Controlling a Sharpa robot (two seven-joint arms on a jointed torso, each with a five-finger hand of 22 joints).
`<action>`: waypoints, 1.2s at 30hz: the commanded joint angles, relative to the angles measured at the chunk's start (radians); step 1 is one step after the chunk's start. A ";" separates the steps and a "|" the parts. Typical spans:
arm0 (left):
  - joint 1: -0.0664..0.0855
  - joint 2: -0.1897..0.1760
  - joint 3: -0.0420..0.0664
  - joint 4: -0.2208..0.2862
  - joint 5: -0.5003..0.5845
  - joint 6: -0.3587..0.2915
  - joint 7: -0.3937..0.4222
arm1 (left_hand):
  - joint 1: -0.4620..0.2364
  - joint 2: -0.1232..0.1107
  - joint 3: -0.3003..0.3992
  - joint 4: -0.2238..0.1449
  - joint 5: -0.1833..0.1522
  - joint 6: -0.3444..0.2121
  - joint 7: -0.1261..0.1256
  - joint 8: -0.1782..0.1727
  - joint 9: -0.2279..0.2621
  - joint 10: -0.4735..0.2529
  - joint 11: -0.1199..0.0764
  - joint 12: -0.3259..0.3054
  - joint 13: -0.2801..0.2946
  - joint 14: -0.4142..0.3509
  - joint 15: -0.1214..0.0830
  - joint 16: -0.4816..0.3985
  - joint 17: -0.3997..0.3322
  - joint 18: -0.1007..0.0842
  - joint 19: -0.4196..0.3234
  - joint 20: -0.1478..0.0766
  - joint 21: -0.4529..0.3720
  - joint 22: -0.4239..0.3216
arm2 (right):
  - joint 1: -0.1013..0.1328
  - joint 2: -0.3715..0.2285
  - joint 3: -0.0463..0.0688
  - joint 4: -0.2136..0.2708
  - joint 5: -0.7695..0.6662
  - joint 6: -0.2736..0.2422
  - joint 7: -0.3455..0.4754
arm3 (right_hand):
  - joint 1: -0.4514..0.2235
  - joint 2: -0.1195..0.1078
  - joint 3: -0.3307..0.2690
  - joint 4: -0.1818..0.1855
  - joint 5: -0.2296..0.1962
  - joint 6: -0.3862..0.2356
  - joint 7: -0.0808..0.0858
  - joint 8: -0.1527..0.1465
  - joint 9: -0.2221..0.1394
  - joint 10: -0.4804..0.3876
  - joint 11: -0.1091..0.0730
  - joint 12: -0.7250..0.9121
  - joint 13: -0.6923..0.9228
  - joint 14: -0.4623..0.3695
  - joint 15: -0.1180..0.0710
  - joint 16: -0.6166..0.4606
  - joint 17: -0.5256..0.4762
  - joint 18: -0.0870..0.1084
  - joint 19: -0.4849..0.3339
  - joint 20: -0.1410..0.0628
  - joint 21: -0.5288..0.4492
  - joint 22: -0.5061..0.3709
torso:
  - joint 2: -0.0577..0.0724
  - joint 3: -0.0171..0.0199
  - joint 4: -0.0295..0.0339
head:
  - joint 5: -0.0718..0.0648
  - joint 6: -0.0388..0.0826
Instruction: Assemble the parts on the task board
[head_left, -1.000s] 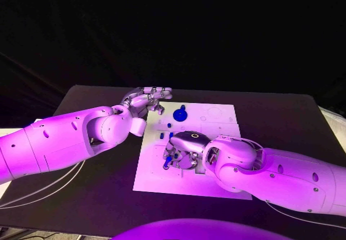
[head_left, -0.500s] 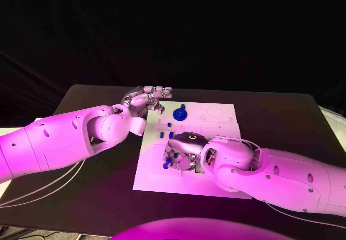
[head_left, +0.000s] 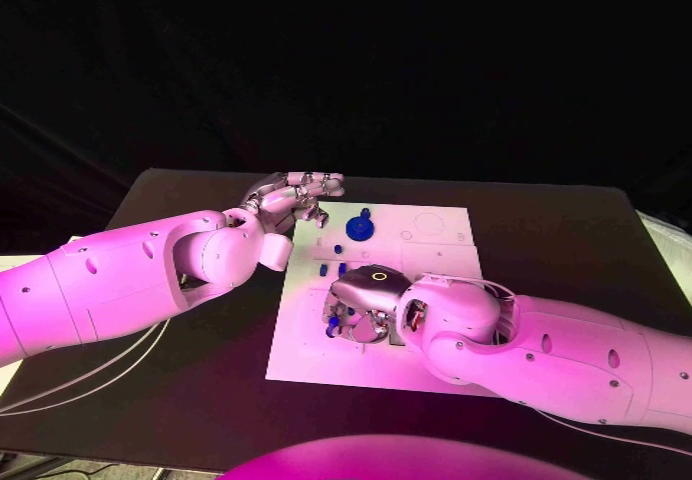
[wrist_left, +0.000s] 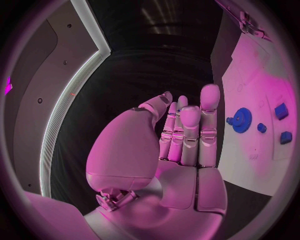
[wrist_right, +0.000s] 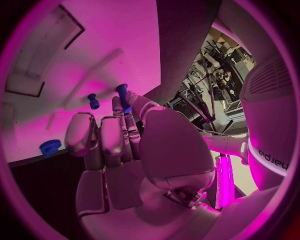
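The task board (head_left: 418, 360) lies in the middle of the black table (head_left: 577, 240). The right hand (head_left: 364, 305) is low over the board's middle, at about 9 o'clock from its centre. In the right wrist view, that hand's (wrist_right: 119, 145) fingertips pinch a small blue peg (wrist_right: 122, 95) between the thumb and a finger, with the other fingers curled alongside; the peg stands up from the grip, with the white board behind it. In the head view, the same peg (head_left: 335, 318) shows as a blue speck at the hand's 8 o'clock side. A second blue peg (wrist_right: 93, 101) stands on the board just beside the held one. A blue gear (head_left: 359, 229) lies near the board's far edge, at about 11 o'clock from the centre, and 3 more small blue pieces (head_left: 332, 268) sit between it and the right hand. The left hand (head_left: 293, 197) hangs at the board's far left corner, near 10 o'clock, beside the gear; in the left wrist view its (wrist_left: 181, 135) fingers are straight, close together, and hold nothing.
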 joint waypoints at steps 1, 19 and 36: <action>0.000 0.001 0.001 0.003 -0.004 0.019 0.005 | -0.003 0.005 -0.004 -0.002 0.007 -0.009 0.000 0.005 -0.001 -0.008 0.001 0.006 0.001 -0.005 0.002 0.005 -0.001 0.007 -0.008 0.001 -0.006 -0.001 | -0.006 0.001 -0.006 -0.002 -0.022 0.025 -0.009 | -0.038 -0.048 -0.019 0.010 0.015 -0.056 0.015 -0.019 -0.017 -0.052 0.013 -0.029 -0.003 0.023 0.017 -0.003 -0.011 0.002 -0.011 0.013 -0.007 -0.017 | 0.000 0.0001 0.0001 | 0.000 0.000; 0.000 -0.006 0.001 0.002 -0.004 0.020 -0.003 | -0.003 0.005 -0.004 -0.003 0.006 -0.010 0.001 0.005 -0.001 -0.010 0.001 0.006 0.001 -0.007 0.002 0.004 -0.005 0.008 -0.010 0.001 -0.011 -0.004 | -0.005 -0.076 -0.004 0.056 0.047 -0.274 0.044 | -0.015 -0.058 -0.285 0.044 0.094 -0.219 0.034 0.001 -0.009 -0.201 0.037 0.028 0.006 -0.001 0.036 -0.065 -0.105 0.025 -0.071 0.038 -0.088 -0.132 | -0.001 -0.0001 -0.0016 | -0.011 0.007; 0.000 -0.020 0.000 0.020 -0.005 0.018 -0.003 | -0.003 0.005 -0.004 -0.003 0.006 -0.010 0.001 0.005 -0.001 -0.010 0.001 0.006 0.001 -0.007 0.002 0.004 -0.005 0.008 -0.010 0.001 -0.011 -0.004 | 0.065 -0.480 0.004 0.235 0.342 -0.198 -0.181 | -0.110 -0.043 -0.373 0.153 0.204 -0.080 -0.039 0.054 0.005 0.244 -0.062 0.570 0.450 0.068 -0.042 0.174 0.212 -0.046 0.131 -0.033 0.134 0.217 | -0.005 -0.0044 -0.0202 | -0.058 0.028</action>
